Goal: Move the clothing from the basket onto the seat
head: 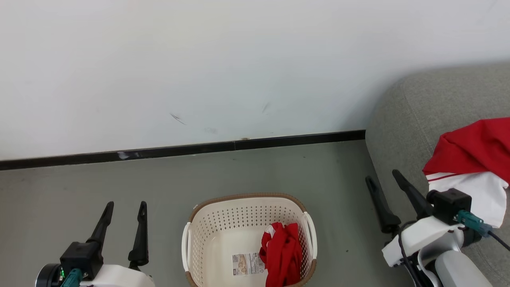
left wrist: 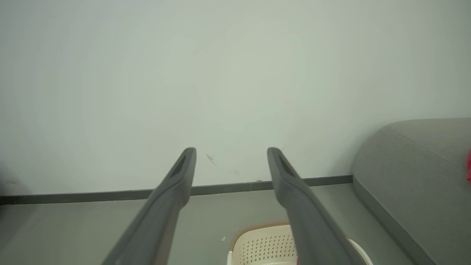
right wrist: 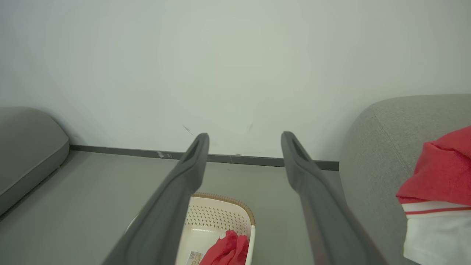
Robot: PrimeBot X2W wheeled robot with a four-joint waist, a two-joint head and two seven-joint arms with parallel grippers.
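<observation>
Grey floor [head: 199,179], garment [head: 282,253] in basket [head: 247,196]
Looks limp, lying between left gripper [head: 126,204] and right gripper [head: 382,175], both gaping; pinch the bunch.

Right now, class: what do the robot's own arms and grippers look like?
The left gripper and right gripper each have two long, dark, tapering fingers, slotted near the tip. Behind each: a black block, a teal connector, a glossy white wrist shell. A black cable leaves the right connector; a green light glows on the left.
</observation>
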